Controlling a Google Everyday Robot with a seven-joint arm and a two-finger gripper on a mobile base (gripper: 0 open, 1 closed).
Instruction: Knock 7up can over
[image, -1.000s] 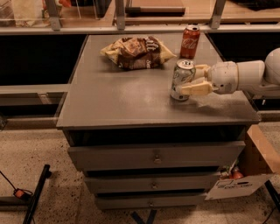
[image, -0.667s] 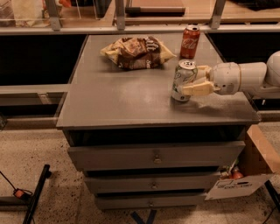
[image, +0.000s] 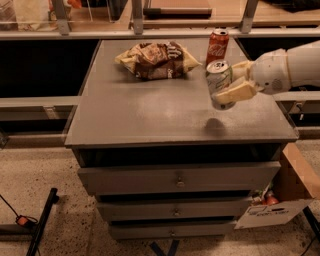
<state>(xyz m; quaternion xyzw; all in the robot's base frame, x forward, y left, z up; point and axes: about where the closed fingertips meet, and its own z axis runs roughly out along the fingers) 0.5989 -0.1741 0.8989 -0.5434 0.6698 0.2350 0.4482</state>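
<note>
The 7up can (image: 218, 80), pale green and white with a silver top, hangs a little above the grey cabinet top (image: 150, 110), near its right side. It leans slightly, and its shadow lies on the surface below it. My gripper (image: 231, 82) reaches in from the right and is shut on the can. One cream finger (image: 236, 93) crosses the can's front and the other sits behind it. The white arm (image: 290, 67) runs off the right edge.
A red Coca-Cola can (image: 217, 44) stands upright just behind the 7up can. A crumpled snack bag (image: 156, 60) lies at the back middle. The cabinet has drawers (image: 177, 177) below. A cardboard box (image: 292, 192) sits on the floor at the right.
The 7up can stood on the cabinet top inside the gripper; now it is lifted off the surface and slightly tilted, with the gripper raised along with it.
</note>
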